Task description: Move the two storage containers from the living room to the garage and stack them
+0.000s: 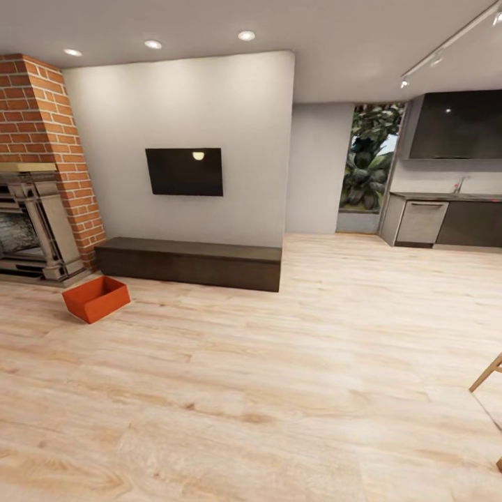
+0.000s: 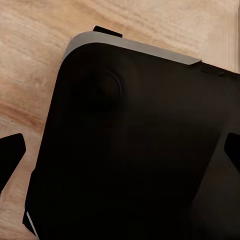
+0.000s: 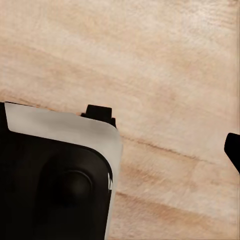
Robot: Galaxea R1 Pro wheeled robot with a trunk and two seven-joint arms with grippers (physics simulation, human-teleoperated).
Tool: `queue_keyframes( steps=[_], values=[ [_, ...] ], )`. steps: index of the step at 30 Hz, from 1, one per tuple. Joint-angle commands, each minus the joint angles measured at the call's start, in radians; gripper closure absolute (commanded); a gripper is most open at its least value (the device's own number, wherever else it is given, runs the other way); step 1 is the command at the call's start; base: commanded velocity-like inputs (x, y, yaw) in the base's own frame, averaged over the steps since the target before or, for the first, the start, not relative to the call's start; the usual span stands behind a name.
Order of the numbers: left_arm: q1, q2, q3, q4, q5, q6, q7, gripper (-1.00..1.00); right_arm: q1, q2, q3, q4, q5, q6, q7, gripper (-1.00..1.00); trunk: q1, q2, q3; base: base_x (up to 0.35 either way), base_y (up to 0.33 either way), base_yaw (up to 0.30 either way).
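Note:
One orange-red open-top storage container (image 1: 96,298) sits on the light wood-plank floor of the living room, far left in the head view, just in front of the stone fireplace (image 1: 31,230). It is empty and turned at an angle. My left gripper (image 2: 120,160) is open, its dark fingertips (image 2: 10,155) at the picture's edges above my black base (image 2: 140,100). My right gripper (image 3: 120,155) is open too, with one fingertip (image 3: 234,150) showing over bare planks. Both grippers are far from the container. The garage is out of view.
A red brick chimney (image 1: 49,118) rises over the fireplace. A low dark bench (image 1: 188,261) runs under a wall TV (image 1: 185,171). Kitchen cabinets (image 1: 446,219) and a garden window (image 1: 369,167) lie at the back right. A wooden furniture leg (image 1: 486,373) juts in at the right edge.

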Motion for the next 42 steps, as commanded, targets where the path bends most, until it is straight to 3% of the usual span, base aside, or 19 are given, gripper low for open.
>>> queue_keyframes(
  steps=[1, 42],
  values=[
    [0.000, 0.000, 0.001, -0.001, 0.004, -0.002, 0.000, -1.00, -0.001, 0.000, 0.008, 0.003, -0.010, -0.005, 0.002, -1.00, 0.001, 0.000, -0.001, 0.322, 0.000, 0.000],
    [0.000, 0.000, 0.002, -0.001, 0.003, -0.006, 0.000, -1.00, -0.001, 0.000, 0.013, 0.002, -0.004, -0.005, 0.004, -1.00, 0.001, 0.000, -0.001, 0.323, 0.000, 0.000]
  ],
)
